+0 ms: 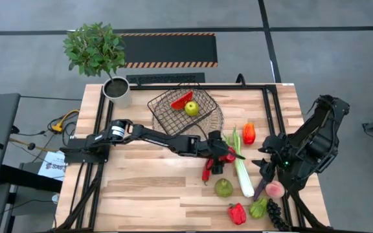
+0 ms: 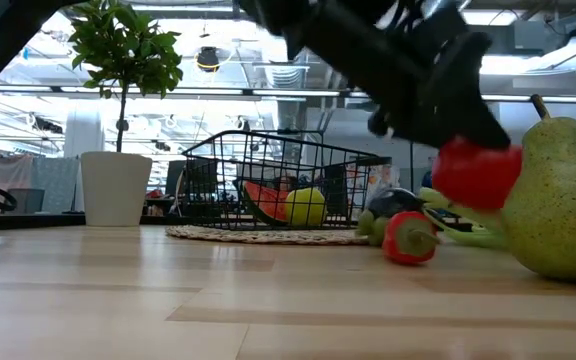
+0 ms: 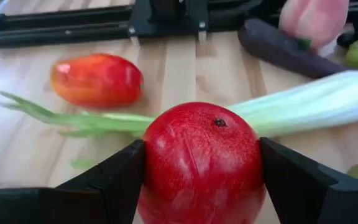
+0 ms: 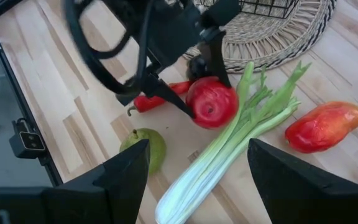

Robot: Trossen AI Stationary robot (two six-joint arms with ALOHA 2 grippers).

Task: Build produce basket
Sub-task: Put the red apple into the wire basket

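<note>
- Basket (image 1: 185,107) sits on the wicker tray (image 1: 214,123) at the desk's back, holding a green apple (image 1: 192,108).
- Left arm stretches low across the desk, left gripper (image 3: 202,171) jaws clamped on a red apple (image 3: 202,163) by the leek (image 1: 241,166).
- Right gripper (image 4: 197,163) hovers nearby, jaws apart, holding nothing.

Both arms are matte black, built of slim tubular links joined by bulkier rounded housings. The left arm (image 1: 151,137) carries a pale silver-grey band at its 9 o'clock end, near the base. Its wedge-shaped black fingers (image 3: 114,183) are smooth and angular. The right arm (image 1: 306,145) shows one small green light.
</note>
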